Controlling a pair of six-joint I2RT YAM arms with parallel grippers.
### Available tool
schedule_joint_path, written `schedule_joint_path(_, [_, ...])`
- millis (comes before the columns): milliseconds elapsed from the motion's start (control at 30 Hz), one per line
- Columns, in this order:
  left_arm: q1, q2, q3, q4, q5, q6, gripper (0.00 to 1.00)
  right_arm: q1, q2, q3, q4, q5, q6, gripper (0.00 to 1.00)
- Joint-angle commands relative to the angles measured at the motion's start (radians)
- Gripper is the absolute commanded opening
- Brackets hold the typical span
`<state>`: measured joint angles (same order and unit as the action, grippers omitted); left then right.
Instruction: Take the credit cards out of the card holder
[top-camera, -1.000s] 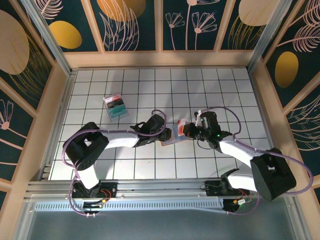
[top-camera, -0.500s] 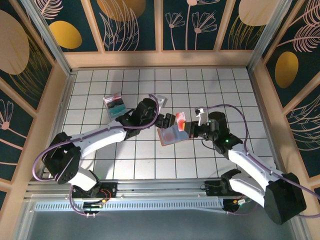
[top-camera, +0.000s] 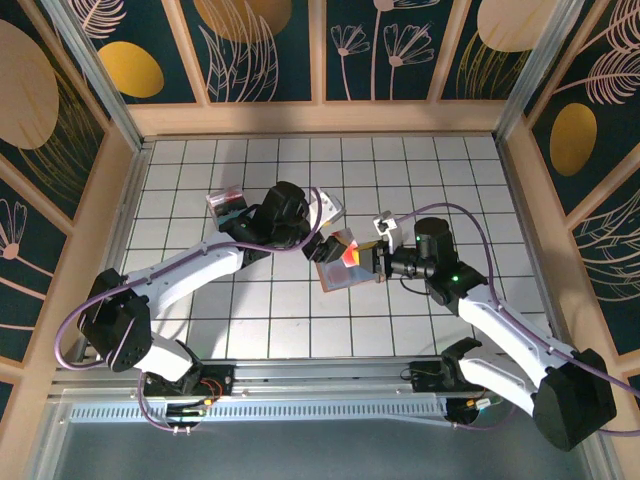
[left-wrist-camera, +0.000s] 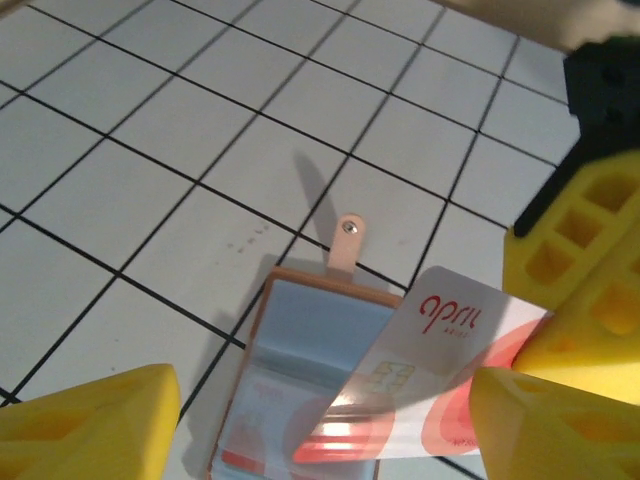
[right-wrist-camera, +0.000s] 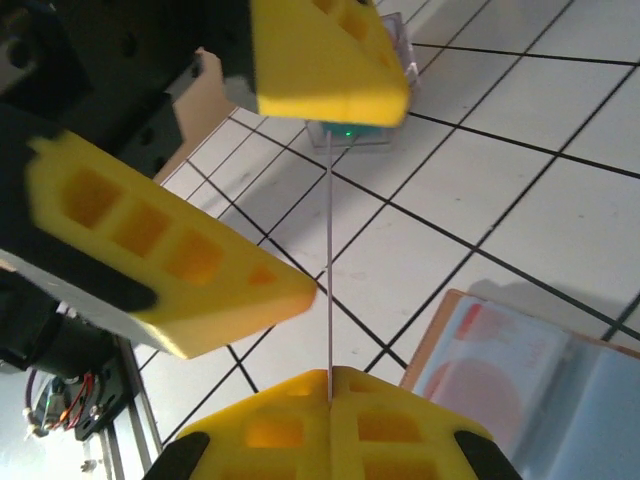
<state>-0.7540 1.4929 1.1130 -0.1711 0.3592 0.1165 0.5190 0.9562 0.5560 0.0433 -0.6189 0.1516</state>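
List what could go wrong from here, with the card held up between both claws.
1. The right claw pinches the credit card by one edge only; a nudge could twist it loose and drop it onto the open card holder below.
2. The left claw stands open astride the card; closing off-centre could bend it.
3. The two claws sit very close, so they might collide.

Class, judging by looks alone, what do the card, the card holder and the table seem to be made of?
The card: likely thin glossy plastic; it shows glare, printed lettering and a metallic chip.
The card holder: seemingly tan leather or imitation, matte, with grey-blue see-through pockets, likely plastic.
The table: smooth white surface with black grid lines; material unclear.
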Motion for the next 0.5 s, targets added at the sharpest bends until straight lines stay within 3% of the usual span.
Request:
schedule_joint_path(0, [0.021,0.005,0.05,-0.069,0.103,0.13,0.72,0.02,0.01,0.043,-0.006,-0.071,-0.048,0.0])
schedule_joint_path(133, [0.023,0.031,0.073,-0.118,0.175,0.188,0.63,0.022,0.031,0.062,-0.005,-0.094,-0.069,0.0])
schedule_joint_path(367, [0.024,0.066,0.108,-0.197,0.222,0.226,0.22,0.022,0.061,0.103,-0.014,-0.11,-0.113,0.0])
schedule_joint_path(467, [0.026,0.054,0.096,-0.185,0.224,0.221,0.08,0.022,0.068,0.112,-0.022,-0.095,-0.125,0.0])
